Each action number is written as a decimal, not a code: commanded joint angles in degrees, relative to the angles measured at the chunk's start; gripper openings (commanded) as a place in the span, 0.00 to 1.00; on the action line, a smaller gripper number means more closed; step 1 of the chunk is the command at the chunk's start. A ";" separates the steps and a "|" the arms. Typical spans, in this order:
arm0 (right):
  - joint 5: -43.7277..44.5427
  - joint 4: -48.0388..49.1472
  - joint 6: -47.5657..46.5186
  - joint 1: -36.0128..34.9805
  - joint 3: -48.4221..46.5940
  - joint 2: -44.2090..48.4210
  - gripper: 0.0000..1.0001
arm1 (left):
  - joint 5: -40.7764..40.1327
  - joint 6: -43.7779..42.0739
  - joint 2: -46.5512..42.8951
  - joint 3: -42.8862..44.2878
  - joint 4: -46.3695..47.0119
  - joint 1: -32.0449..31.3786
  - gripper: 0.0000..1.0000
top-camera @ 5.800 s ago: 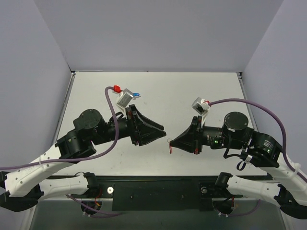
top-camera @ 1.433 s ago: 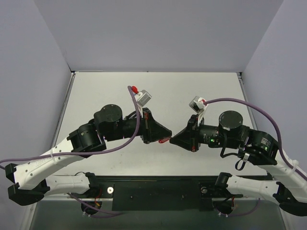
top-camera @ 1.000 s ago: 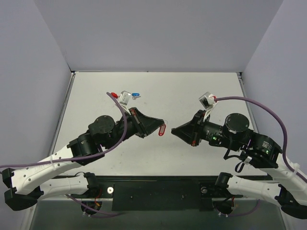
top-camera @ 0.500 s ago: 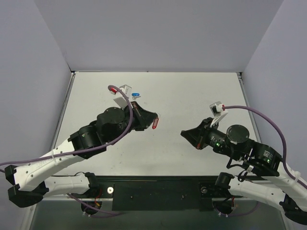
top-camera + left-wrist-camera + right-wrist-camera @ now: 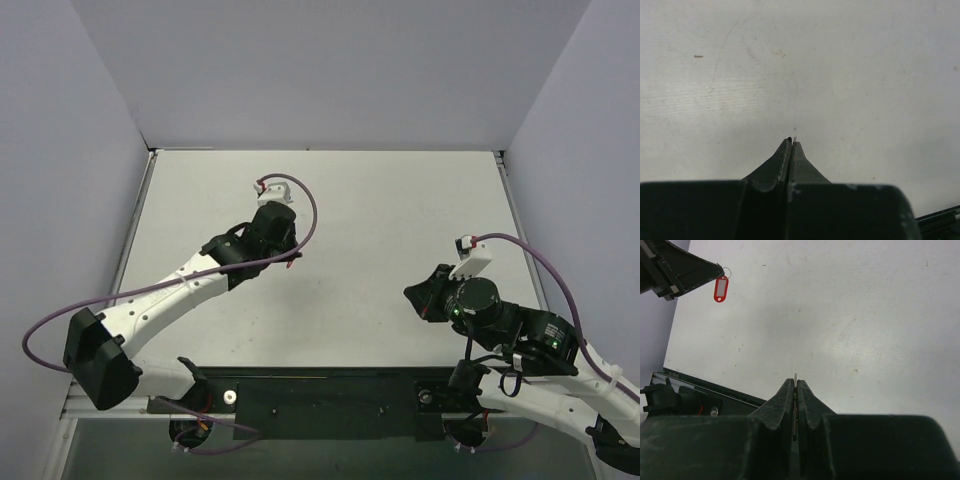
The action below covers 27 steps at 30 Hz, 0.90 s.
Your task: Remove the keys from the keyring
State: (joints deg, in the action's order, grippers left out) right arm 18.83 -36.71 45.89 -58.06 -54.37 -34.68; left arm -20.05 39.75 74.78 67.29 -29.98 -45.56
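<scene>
- keyring [image 5: 721, 288], red tag hanging: clamped in left fingers [image 5: 695, 271], upper left of right wrist view
- key [image 5: 795, 376]: edge-on, clamped between right fingers [image 5: 784, 397], lower centre, above counter [image 5: 865, 315]

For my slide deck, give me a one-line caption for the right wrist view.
Right gripper pinches the separated key edge-on; the left gripper, far off, dangles the red-tagged keyring.

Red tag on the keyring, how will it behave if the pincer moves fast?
Probably swings: the red tag hangs loose from a thin ring pinched by the left pincer. Likely very light, being far smaller than the pincer.
</scene>
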 commanded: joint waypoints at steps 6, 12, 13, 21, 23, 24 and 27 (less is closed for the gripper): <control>2.53 -1.70 3.24 0.23 1.37 -0.04 0.00 | 4.32 -3.80 9.06 -3.83 10.37 5.66 0.00; 2.18 -1.61 3.33 0.32 1.72 -1.01 0.00 | 5.20 -3.97 12.58 0.98 8.90 6.89 0.56; 2.18 -1.61 3.07 0.23 1.46 -1.36 0.00 | 4.94 -4.06 13.10 1.87 8.01 6.80 0.77; 2.88 -1.26 0.17 0.58 -1.26 -5.92 0.00 | 5.90 -7.75 7.93 6.45 0.90 8.03 0.82; 2.53 -0.91 -0.71 0.84 -2.32 -7.51 0.00 | 6.34 -8.72 5.73 6.63 -1.30 8.29 0.83; 1.92 -0.65 -1.06 1.11 -3.10 -8.64 0.00 | 6.86 -9.07 3.90 6.63 -2.01 8.47 0.84; -1.24 0.06 -2.55 4.61 -4.51 -11.11 0.00 | 6.96 -9.60 -0.59 4.36 -5.43 8.65 0.85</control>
State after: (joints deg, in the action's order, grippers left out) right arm 19.07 -37.80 46.11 -56.86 -55.48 -43.03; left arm -14.15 32.49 81.32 70.78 -30.11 -37.47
